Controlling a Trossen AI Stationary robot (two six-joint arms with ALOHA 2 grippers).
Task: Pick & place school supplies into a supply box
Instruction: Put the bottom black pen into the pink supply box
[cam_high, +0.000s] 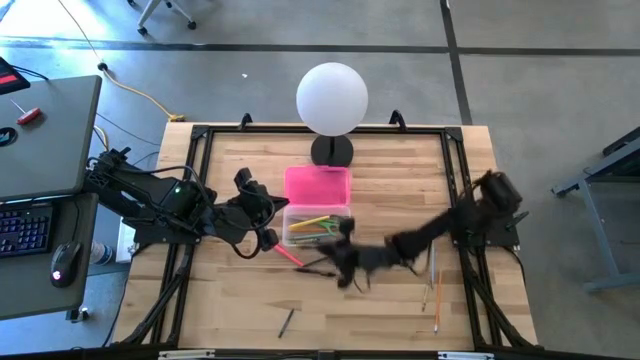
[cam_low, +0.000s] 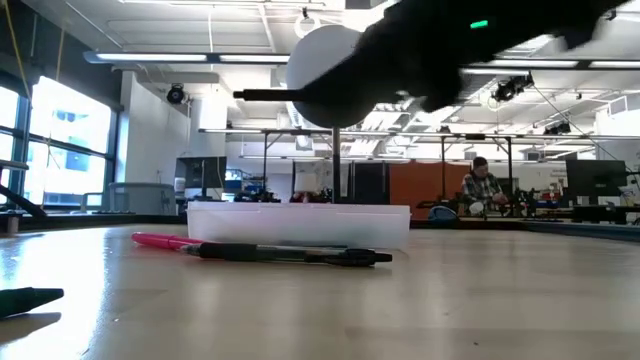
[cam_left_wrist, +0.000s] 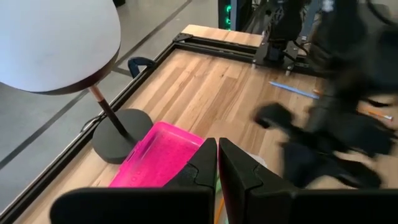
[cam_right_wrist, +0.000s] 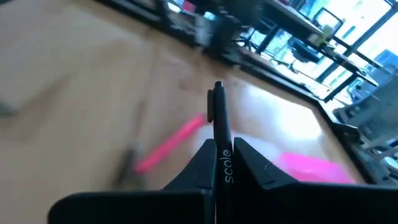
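Black pen (cam_right_wrist: 217, 115) sits clamped in the right pincer (cam_right_wrist: 225, 163); left pincer (cam_left_wrist: 217, 163) closed, empty.

A white globe lamp (cam_high: 332, 98) stands on the wooden table (cam_high: 400, 310).

The high view looks straight down on the whole desk (cam_high: 400, 310). The low view sits at desk level, near the box (cam_low: 300, 224), facing the room. Both wrist views look past their own jaws toward the box; all four share it.
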